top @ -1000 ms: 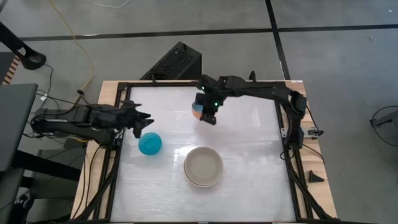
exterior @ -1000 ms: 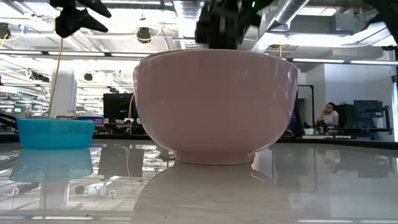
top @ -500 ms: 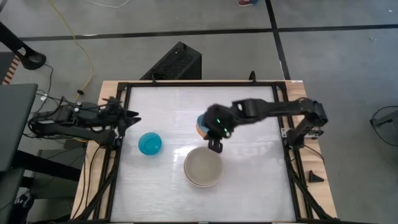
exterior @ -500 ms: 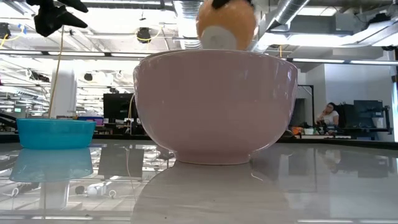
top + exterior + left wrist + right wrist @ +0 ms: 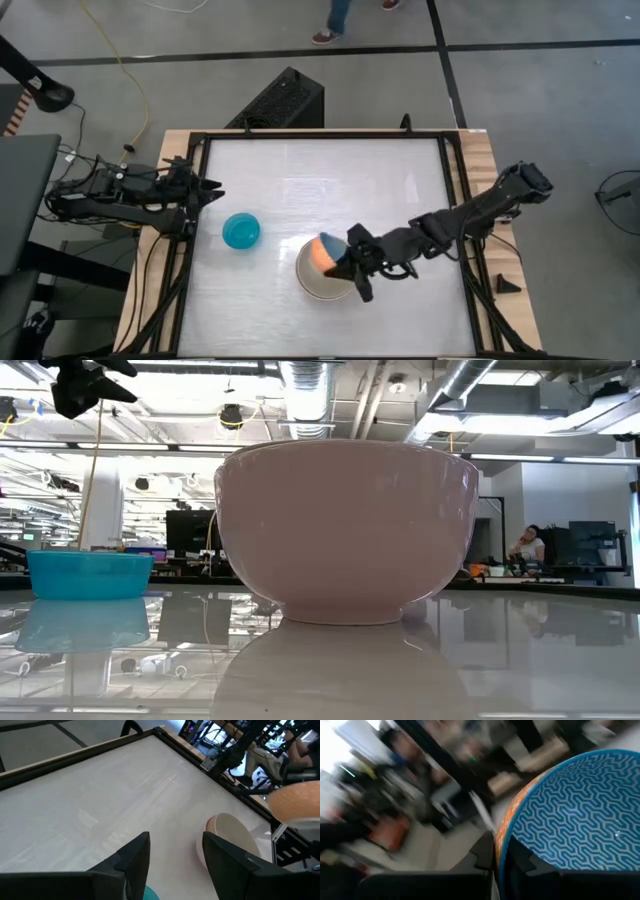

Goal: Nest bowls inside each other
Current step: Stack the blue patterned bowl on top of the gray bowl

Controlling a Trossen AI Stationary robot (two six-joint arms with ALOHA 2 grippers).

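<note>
A large cream bowl (image 5: 322, 278) (image 5: 345, 530) stands on its base near the table's front edge. Over it hangs an orange bowl (image 5: 322, 250) (image 5: 296, 802) with a blue zigzag pattern inside (image 5: 570, 815), and my right gripper (image 5: 343, 262) (image 5: 497, 862) is shut on it. A small teal bowl (image 5: 240, 230) (image 5: 90, 573) stands upright on the table to the left. My left gripper (image 5: 212, 188) (image 5: 175, 850) is open at the table's left edge, beyond the teal bowl, with nothing between its fingers. The low view does not show the orange bowl. My right gripper pinches the orange bowl's rim (image 5: 500, 842), one finger (image 5: 522, 857) inside the bowl and one (image 5: 482, 851) outside. It comes nearly level from the table's right side. The bowl is tipped on its side, its mouth toward the gripper, lifted clear above the cream bowl.
The white tabletop (image 5: 400, 190) has a black frame around it (image 5: 455, 180). A black box (image 5: 280, 100) lies on the floor behind the table. A person sits far back in the room (image 5: 527, 545).
My right gripper has swung from the table's far middle toward the near edge with the orange bowl, turning and tipping it, and now holds it over the cream bowl. My left gripper has drawn back toward the table's left edge, away from the teal bowl.
</note>
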